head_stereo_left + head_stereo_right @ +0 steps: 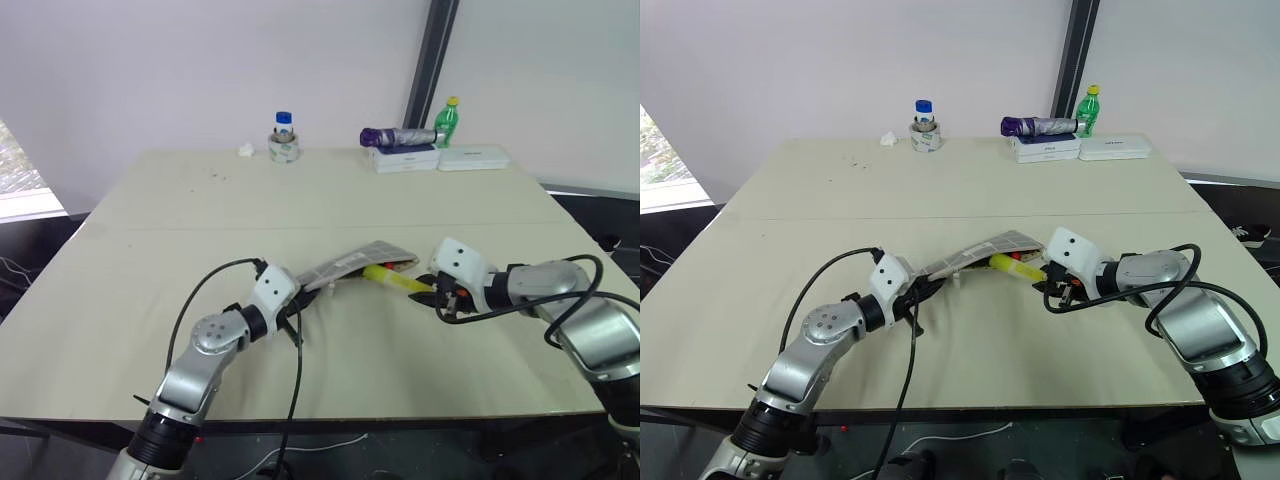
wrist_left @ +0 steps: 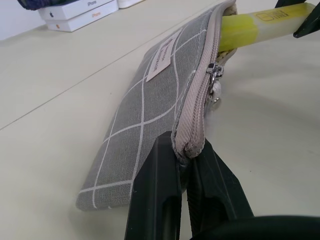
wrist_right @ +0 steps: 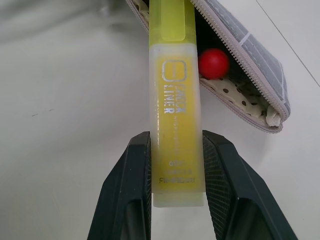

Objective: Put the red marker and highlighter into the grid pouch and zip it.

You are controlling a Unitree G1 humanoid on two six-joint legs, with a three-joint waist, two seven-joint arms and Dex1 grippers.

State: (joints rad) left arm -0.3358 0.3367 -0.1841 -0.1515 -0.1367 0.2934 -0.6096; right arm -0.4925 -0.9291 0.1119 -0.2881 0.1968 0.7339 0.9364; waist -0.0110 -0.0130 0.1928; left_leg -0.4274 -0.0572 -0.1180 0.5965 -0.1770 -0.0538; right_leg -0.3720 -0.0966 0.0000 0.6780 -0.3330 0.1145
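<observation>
Left gripper (image 2: 182, 200) pinching grey grid-lined fabric pouch (image 2: 150, 120) steady while right gripper (image 3: 175, 185), clamped on stubby yellow highlighter (image 3: 175, 115), feeding it in beside red-ended marker (image 3: 214, 63).

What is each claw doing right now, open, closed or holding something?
Left claw: shut on the closed end of the grid pouch.
Right claw: shut on the highlighter, its tip entering the pouch.

An office or lab: bare table (image 1: 200, 230), white walls, boxed phones (image 1: 405, 158) stacked
</observation>
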